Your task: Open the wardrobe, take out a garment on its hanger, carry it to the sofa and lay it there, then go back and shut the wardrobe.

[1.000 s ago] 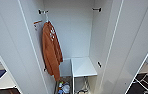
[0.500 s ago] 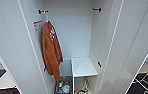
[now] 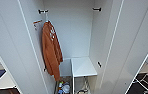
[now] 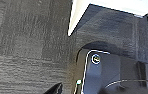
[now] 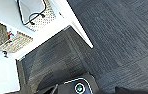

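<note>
The fingers are spread on both hands. From the head, the wardrobe (image 3: 72, 37) stands open just ahead, an orange top (image 3: 51, 55) hanging on its left. From the wrists, its white door (image 5: 77, 27) is over gray floor (image 4: 27, 37); it looks stiff and light, best pushed at its edge.

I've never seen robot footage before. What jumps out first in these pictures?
A rust-orange top hangs from the rail on the left inside the open white wardrobe, the one strong colour there. Low down to its right sits a white shelf, with small colourful items in a woven basket beneath the top. Both wrist views look down on dark grey carpet.
</note>
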Controlling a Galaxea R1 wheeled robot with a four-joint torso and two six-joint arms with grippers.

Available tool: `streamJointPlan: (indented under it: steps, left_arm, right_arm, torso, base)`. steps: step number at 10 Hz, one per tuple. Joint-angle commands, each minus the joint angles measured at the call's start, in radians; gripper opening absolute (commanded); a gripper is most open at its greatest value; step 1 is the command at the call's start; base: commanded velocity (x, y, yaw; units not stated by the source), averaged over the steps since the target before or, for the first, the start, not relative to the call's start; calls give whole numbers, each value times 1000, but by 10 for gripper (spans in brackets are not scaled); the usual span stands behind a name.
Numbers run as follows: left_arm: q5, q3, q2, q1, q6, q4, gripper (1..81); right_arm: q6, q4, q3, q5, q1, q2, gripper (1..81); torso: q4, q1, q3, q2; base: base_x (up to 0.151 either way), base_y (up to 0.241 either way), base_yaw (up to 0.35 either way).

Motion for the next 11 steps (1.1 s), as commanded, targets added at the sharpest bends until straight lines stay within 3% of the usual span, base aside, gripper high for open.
streamJointPlan:
  steps: [1, 3, 4, 7, 9, 11]
  left_arm:
    - [-112, -25, -79, -82, 12, 6, 811]
    - [-265, -29, -105, -91, 3, 20, 811]
    - [-279, -14, -131, -118, -6, 24, 811]
    - [-271, 95, -265, -223, -63, 26, 811]
    - [-253, 110, -291, -298, -121, 27, 811]
    - [-149, 110, -289, -413, -158, 26, 811]
  right_arm:
    - [38, 9, 8, -35, 113, -75, 811]
    - [74, 9, 5, -34, 141, -90, 811]
    - [90, 9, 0, -35, 155, -95, 811]
    - [149, 9, 3, -34, 209, -129, 811]
    - [183, 9, -3, -34, 247, -144, 811]
    - [240, 9, -2, -35, 299, -155, 811]
  torso:
    - [0, 0, 0, 0]
    - [0, 0, 0, 0]
    - [0, 0, 0, 0]
    - [0, 0, -1, 0]
    - [0, 0, -1, 0]
    - [0, 0, -1, 0]
  base:
    - [0, 0, 0]
    - [0, 0, 0]
    - [0, 0, 0]
    - [0, 0, 0]
    - [0, 0, 0]
    - [0, 0, 0]
